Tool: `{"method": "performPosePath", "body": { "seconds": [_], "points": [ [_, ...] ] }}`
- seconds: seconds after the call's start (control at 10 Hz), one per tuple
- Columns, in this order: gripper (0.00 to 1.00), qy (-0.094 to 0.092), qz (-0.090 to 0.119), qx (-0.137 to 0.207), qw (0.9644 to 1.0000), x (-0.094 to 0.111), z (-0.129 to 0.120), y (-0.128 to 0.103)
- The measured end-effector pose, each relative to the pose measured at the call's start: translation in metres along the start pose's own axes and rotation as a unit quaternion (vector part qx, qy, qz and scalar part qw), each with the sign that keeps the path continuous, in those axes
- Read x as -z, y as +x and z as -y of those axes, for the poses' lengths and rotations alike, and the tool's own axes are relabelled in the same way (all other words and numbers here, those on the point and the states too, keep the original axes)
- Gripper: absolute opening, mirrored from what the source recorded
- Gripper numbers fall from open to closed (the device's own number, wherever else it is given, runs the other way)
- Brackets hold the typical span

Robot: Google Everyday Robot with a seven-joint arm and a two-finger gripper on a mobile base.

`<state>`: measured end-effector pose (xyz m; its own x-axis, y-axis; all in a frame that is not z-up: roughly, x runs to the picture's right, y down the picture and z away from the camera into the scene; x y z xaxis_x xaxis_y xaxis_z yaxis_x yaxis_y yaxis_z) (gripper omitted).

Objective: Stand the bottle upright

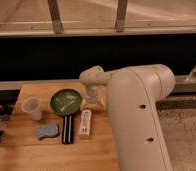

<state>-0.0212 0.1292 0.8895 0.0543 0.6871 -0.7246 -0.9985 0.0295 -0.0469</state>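
The bottle (85, 124) is a slim white one lying flat on the wooden table (41, 152), its long side running toward the front edge, just right of a black strip. My gripper (91, 103) hangs from the white arm directly behind the bottle's far end, close above the table. It looks open and holds nothing. The arm's big white body covers the right side of the table.
A green plate (66, 101) sits left of the gripper. A translucent cup (32, 108) stands farther left. A blue sponge (47, 131) and a flat black striped strip (67, 128) lie in front of the plate. A dark wall and rail run behind the table.
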Motion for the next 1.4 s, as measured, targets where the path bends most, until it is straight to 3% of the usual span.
{"method": "performPosePath", "body": {
  "seconds": [1.0,1.1,1.4],
  "points": [
    [0.8,-0.006,-0.011,0.006,0.9999,-0.009,-0.011,-0.002],
    [0.75,-0.002,-0.011,0.006,0.9999,-0.01,-0.01,-0.001],
    [0.46,0.011,-0.007,0.0,0.9999,-0.006,-0.008,0.004]
  ]
}}
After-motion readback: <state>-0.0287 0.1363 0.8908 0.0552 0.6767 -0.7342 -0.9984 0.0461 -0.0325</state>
